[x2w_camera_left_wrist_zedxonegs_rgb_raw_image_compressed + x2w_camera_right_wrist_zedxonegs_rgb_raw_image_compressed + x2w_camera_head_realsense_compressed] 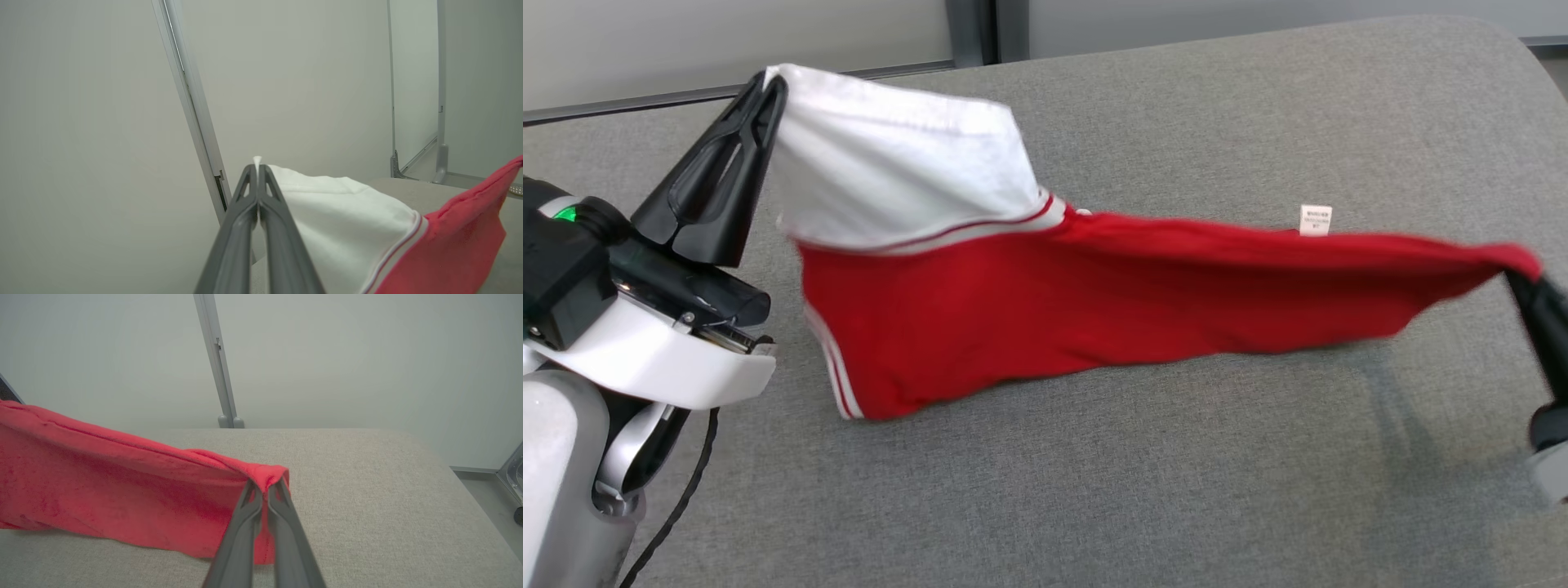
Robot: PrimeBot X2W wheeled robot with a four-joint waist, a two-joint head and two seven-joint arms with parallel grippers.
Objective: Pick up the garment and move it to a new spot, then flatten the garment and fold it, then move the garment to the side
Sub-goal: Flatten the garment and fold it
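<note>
Tension is the point to manage in this step. The garment (1094, 302), red with a white section (890, 163) and striped trim, hangs stretched between the two arms above the grey bench (1176, 506). The left pincer (772, 82) is pinched tight on the top corner of the white section. In the left wrist view a small tuft of white cloth pokes out past the tips, so the bite there looks shallow. The right pincer (1512, 278) is likewise clamped on the far red end, with cloth bunched over its tips in the right wrist view. The left end sits higher than the right, and the lower left corner of the cloth droops to the bench, touching it or very nearly. A small white label (1315, 220) stands up along the top edge.

My reading is that the garment is being carried or spread ahead of flattening. To do it well, both arms should travel together at one pace, so the span between them neither slackens nor pulls harder; an extra tug could slip the thin left hold. Levelling the two ends before lowering would help the cloth land square. The hanging lower edge should meet the bench first, and the top edge should then be drawn away from it so the cloth lays out flat without folding under itself. Release should come only once the cloth rests fully on the bench.
</note>
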